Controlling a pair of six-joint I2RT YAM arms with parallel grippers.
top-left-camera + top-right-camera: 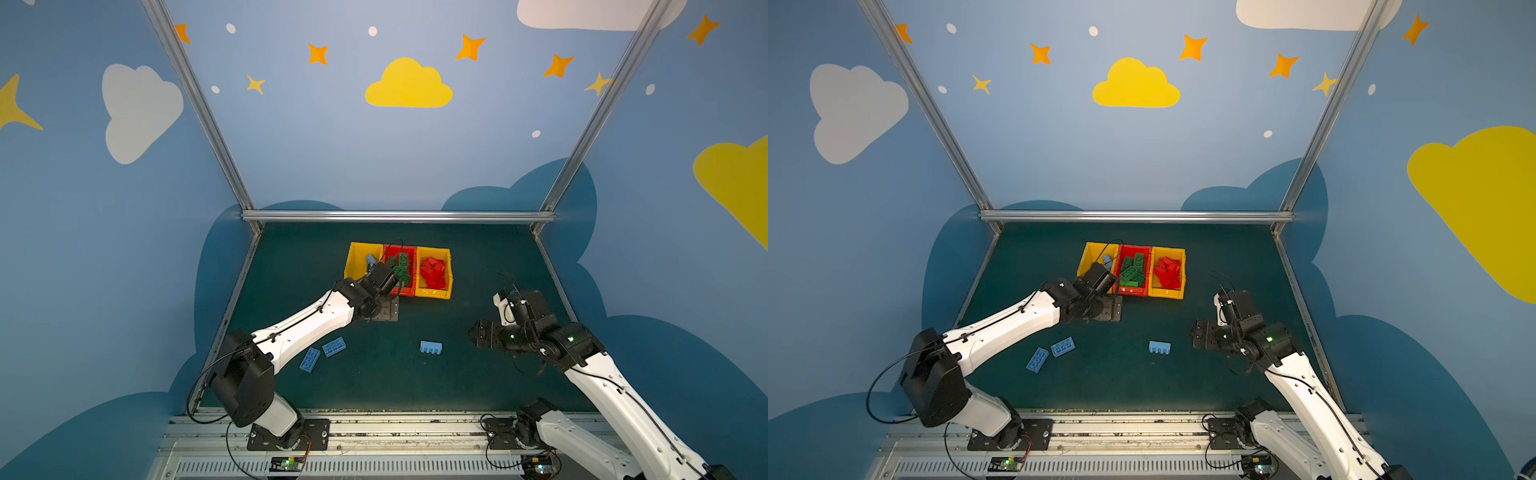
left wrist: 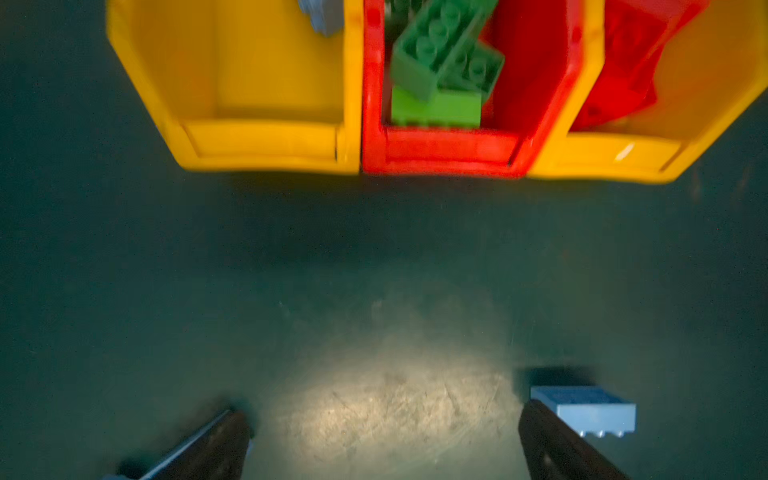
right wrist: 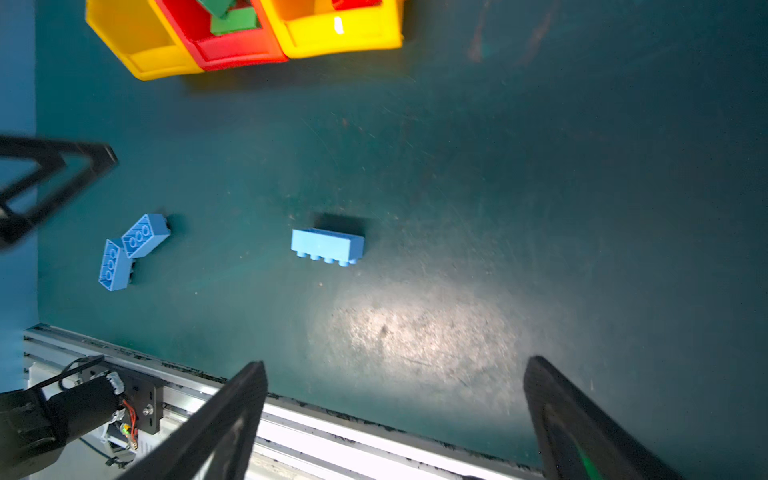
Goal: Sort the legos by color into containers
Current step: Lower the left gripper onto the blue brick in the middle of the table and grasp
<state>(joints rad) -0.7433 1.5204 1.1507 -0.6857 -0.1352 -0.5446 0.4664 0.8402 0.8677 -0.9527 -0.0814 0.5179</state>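
The containers (image 1: pixel 432 294) stand in a row at the back of the table. A light blue lego (image 1: pixel 370 261) lies in the left yellow bin (image 2: pixel 266 141). Green legos (image 2: pixel 440 54) fill the red bin (image 2: pixel 449 147), and red legos (image 1: pixel 433 273) the right yellow bin. Three light blue legos lie loose: two (image 1: pixel 333 347) (image 1: pixel 309 360) at the left and one on its side (image 1: pixel 431 347) in the middle. My left gripper (image 2: pixel 382 411) hangs open and empty just in front of the bins. My right gripper (image 3: pixel 397 363) is open and empty, to the right of the middle lego (image 3: pixel 328 246).
My left arm's white link (image 1: pixel 307 328) stretches over the table just behind the two left legos. An aluminium rail (image 1: pixel 374 419) runs along the table's front edge. Metal frame posts (image 1: pixel 552 266) and blue walls close in the sides and back.
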